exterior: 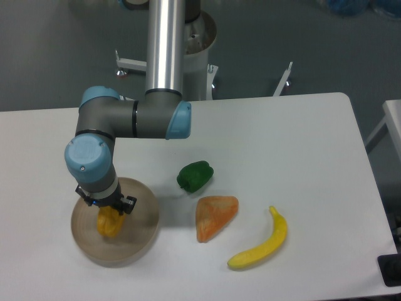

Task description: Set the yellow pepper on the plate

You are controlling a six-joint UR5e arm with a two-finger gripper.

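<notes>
The white table (282, 144) spreads under me, and my arm (125, 119) bends down over its left part. There the beige plate (141, 235) sits, and my claw (110, 216) hangs straight above it, clamped on the yellow pepper (109, 225), which is over the plate's middle; I cannot tell whether it touches the dish. To the right lie a long yellow banana (262, 248), an orange wedge-shaped piece (214, 216) just beside it, and a green pepper (195, 176) near the wedge.
</notes>
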